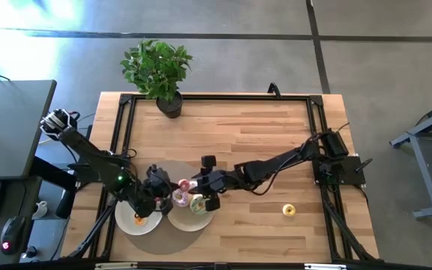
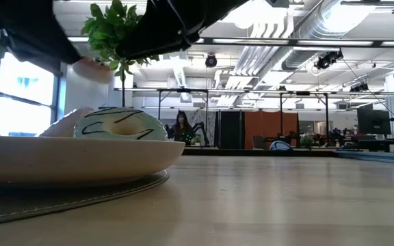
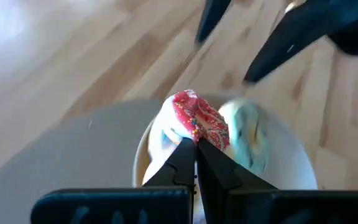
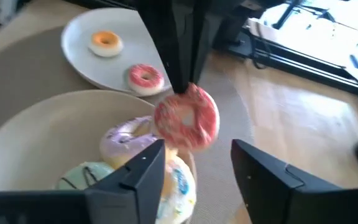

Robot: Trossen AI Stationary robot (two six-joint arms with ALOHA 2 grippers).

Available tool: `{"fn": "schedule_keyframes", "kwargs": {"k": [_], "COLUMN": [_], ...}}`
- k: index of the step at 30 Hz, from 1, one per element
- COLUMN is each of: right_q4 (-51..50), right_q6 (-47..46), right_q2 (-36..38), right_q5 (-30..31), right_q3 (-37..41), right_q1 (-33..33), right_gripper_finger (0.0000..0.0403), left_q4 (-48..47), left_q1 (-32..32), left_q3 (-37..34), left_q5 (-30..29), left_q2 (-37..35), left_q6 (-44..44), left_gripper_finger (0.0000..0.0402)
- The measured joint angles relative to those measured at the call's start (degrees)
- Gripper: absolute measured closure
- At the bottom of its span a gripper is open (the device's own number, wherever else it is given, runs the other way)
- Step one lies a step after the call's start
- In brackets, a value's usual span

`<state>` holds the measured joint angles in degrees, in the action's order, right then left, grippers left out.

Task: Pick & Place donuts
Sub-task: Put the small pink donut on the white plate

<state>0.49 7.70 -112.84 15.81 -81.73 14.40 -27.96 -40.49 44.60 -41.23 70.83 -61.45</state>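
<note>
Overhead, both grippers meet above two white plates (image 1: 137,225) near the bench (image 1: 261,142) front edge; a yellow donut (image 1: 289,210) lies well apart. Low view: green-frosted donut (image 2: 120,125) on a plate. Left wrist view: left gripper (image 3: 196,144), fingers clenched on the red sprinkled donut (image 3: 199,118). Right wrist view: right gripper (image 4: 197,163), fingers released, just beside that donut.

Both hands (image 1: 188,187) crowd plates (image 1: 198,221), apparently.
</note>
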Motion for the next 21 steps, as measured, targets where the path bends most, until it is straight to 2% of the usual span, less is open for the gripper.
{"fn": "schedule_keyframes", "kwargs": {"k": [4,8,11,14,21], "right_q4": [-1.7,-2.6,-2.8,-2.8,-2.8], "right_q6": [0.0,-0.3,-0.3,-0.2,-0.2], "right_q2": [0.0,0.0,0.0,0.0,0.0], "right_q5": [3.2,3.1,3.2,3.3,3.2], "right_q3": [0.0,0.0,0.0,0.0,0.1], "right_q1": [0.6,0.8,0.8,0.8,0.2], "right_gripper_finger": [0.0194,0.0181,0.0179,0.0179,0.0178], "left_q4": [-8.3,-16.5,-20.7,-24.0,-29.5], "left_q1": [0.0,-0.6,-3.2,-7.2,-20.0], "left_q3": [0.0,0.0,0.0,0.0,0.0], "left_q5": [6.9,15.3,18.9,19.8,19.5], "left_q2": [-2.4,-3.7,-4.6,-4.7,-4.2], "left_q6": [-7.1,-16.1,-21.8,-28.2,-49.2], "left_gripper_finger": [0.0401,0.0401,0.0401,0.0401,0.0401]}}
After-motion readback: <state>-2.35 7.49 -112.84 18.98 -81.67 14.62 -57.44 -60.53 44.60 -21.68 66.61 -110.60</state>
